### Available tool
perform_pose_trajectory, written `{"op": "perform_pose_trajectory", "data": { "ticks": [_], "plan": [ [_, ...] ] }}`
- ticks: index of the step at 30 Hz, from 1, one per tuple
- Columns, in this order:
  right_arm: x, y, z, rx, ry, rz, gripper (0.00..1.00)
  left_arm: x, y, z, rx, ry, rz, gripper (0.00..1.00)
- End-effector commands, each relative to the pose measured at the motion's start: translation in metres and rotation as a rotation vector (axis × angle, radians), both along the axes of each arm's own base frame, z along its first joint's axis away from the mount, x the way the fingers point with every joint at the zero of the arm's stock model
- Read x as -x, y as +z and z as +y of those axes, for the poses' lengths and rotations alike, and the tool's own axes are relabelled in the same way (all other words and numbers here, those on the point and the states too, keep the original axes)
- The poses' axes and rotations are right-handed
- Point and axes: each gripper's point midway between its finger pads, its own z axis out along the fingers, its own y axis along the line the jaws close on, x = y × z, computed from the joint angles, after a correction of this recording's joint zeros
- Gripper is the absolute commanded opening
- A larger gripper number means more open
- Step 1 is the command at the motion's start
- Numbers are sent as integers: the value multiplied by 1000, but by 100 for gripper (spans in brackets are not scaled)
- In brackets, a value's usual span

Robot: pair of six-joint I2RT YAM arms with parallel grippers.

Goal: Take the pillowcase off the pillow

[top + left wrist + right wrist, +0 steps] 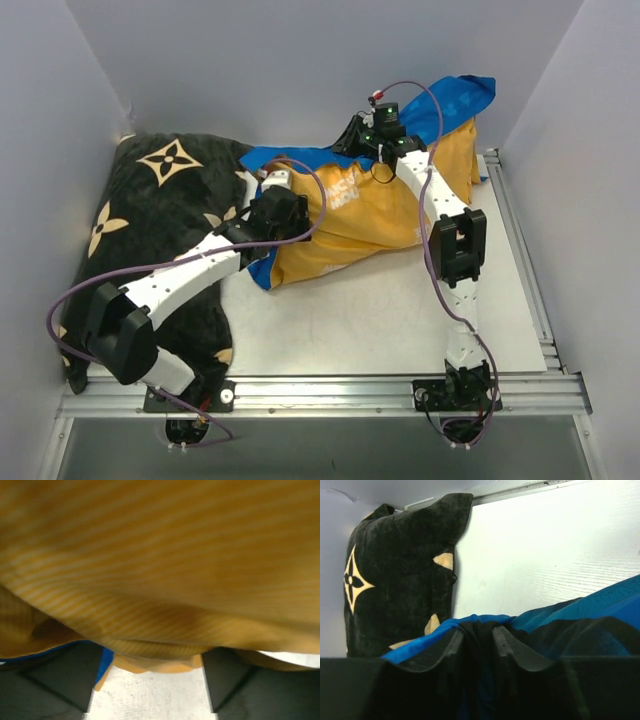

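The pillowcase (350, 225) hangs limp and empty over the middle of the table, orange-yellow face up, with blue fabric along its back edge and at the far right corner. The pillow is already out of it, at the left. My left gripper (297, 215) is at the case's left end. In the left wrist view it (152, 675) is open, its fingers wide apart, with striped orange cloth (160, 555) hanging just over them. My right gripper (352, 138) is at the back edge. In the right wrist view it (478, 635) pinches a dark fold of the blue fabric (580, 615).
The pillow, a large black cushion (170, 200) with beige flower motifs, fills the left side, also seen upright in the right wrist view (400, 570). The white table (380, 310) shows in front of the case. Grey walls close in on three sides, and a metal rail (330, 390) runs along the near edge.
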Motion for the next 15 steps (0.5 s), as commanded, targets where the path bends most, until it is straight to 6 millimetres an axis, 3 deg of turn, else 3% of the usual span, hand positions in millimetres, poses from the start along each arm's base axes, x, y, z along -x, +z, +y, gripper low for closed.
{"op": "perform_pose_trajectory", "data": {
  "ticks": [1, 2, 3, 5, 6, 9, 11, 15],
  "plan": [
    [22, -50, 0, 131, 14, 125, 29, -39, 39, 19, 94, 102, -61, 77],
    [23, -52, -1, 140, 19, 134, 31, -48, 41, 28, 102, 129, -59, 70],
    [24, -54, 1, 152, 29, 135, 32, -53, 37, 31, 95, 140, -46, 53],
    [29, -62, -4, 184, 29, 163, 38, -66, 50, 44, 92, 175, -46, 35],
    [33, -67, -6, 208, 41, 169, 39, -70, 49, 46, 87, 180, -37, 21],
    [47, -70, -7, 273, 58, 173, 43, -84, 57, 67, 76, 222, -27, 13],
    [57, -76, -11, 321, 77, 174, 49, -90, 63, 75, 81, 233, -25, 12],
    [71, -47, -2, 300, 143, 138, 61, -112, 61, 109, 79, 302, 11, 2]
  ]
}}
